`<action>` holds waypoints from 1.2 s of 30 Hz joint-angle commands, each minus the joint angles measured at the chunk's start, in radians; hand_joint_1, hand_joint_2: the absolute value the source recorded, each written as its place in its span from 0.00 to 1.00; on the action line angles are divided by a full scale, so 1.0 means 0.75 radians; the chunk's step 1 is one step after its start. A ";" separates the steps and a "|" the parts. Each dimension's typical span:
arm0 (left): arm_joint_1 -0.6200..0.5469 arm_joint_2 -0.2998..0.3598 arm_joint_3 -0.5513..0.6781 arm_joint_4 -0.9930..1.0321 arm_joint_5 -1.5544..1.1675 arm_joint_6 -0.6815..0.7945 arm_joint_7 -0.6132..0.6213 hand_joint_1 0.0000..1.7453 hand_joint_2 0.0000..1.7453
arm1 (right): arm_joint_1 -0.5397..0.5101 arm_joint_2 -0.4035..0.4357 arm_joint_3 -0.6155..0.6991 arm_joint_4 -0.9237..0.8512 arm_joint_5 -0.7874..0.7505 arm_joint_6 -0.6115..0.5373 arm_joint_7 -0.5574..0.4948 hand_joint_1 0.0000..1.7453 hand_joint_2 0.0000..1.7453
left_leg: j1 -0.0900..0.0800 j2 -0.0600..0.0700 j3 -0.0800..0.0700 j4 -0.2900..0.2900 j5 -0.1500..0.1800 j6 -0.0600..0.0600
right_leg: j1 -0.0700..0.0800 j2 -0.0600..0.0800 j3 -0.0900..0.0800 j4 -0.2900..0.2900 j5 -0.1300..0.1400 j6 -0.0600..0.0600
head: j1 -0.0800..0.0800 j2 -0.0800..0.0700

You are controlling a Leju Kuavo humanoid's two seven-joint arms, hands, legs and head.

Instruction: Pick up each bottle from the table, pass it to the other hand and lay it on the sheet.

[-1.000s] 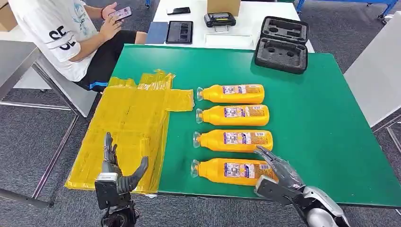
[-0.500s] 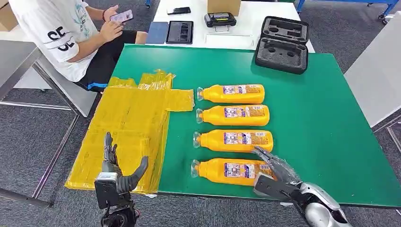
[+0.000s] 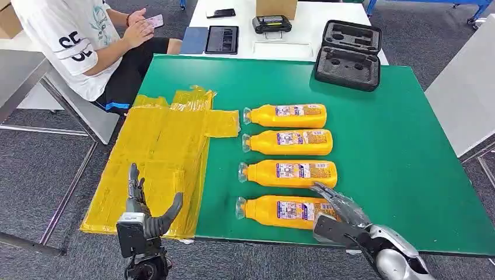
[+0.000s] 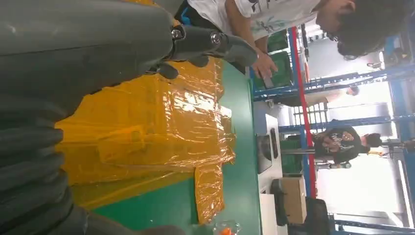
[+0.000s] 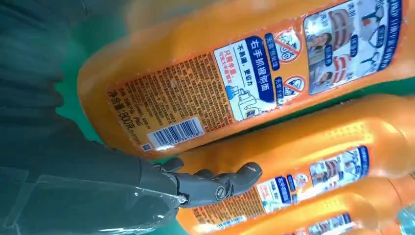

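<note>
At six o'clock on the green table (image 3: 408, 146), the nearest bottle (image 3: 280, 211) lies crosswise, cap toward nine, base toward three. Right hand (image 3: 338, 213) sits right on that base end, fingers spread over the top, not yet closed around it. Left hand (image 3: 143, 213) hovers wide open at seven o'clock over the sheet (image 3: 157, 151), well apart. Right is clearly nearer.
</note>
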 commanded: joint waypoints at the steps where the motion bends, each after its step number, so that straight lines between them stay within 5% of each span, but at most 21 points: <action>1: -0.016 0.046 -0.040 0.047 0.011 0.014 0.001 0.00 1.00 | -0.129 -0.155 0.111 -0.053 -0.025 0.114 0.068 0.00 1.00 | -0.001 0.003 0.005 0.000 -0.002 -0.002 | 0.000 0.003 0.004 0.000 -0.002 -0.002 | 0.000 0.000; 5: -0.015 0.045 -0.037 0.052 0.021 0.012 -0.005 0.00 1.00 | -0.414 -0.235 0.230 0.016 -0.127 0.290 0.123 0.00 1.00 | -0.002 0.011 0.006 0.001 -0.004 -0.002 | -0.002 0.011 0.003 0.002 0.000 -0.002 | 0.000 0.000; 14: -0.022 0.027 -0.020 0.038 0.020 0.038 -0.009 0.00 1.00 | -0.798 -0.141 0.568 0.265 -0.212 0.337 0.143 0.00 1.00 | -0.001 0.010 0.008 -0.001 0.000 0.000 | -0.001 0.010 0.006 -0.001 0.002 -0.002 | 0.000 0.000; 23: -0.022 0.012 0.007 0.043 0.019 0.022 -0.003 0.00 1.00 | -0.999 -0.074 0.767 0.408 -0.315 0.360 0.152 0.00 1.00 | 0.000 0.012 0.012 0.001 -0.003 -0.001 | 0.000 0.011 0.010 0.001 -0.001 -0.003 | 0.000 0.000; 27: -0.029 0.013 0.005 0.036 0.019 0.014 -0.001 0.00 1.00 | -0.961 -0.009 0.815 0.474 -0.310 0.327 0.152 0.00 1.00 | 0.000 0.006 0.006 -0.001 0.001 0.001 | 0.000 0.005 0.006 -0.002 0.002 -0.001 | 0.001 0.000; 36: 0.006 0.019 -0.005 -0.031 0.005 0.025 0.001 0.00 1.00 | -0.993 -0.062 0.797 0.345 -0.345 0.271 0.115 0.00 1.00 | -0.001 0.003 0.002 0.000 0.002 0.001 | -0.001 0.001 0.002 0.001 0.001 -0.001 | 0.001 0.000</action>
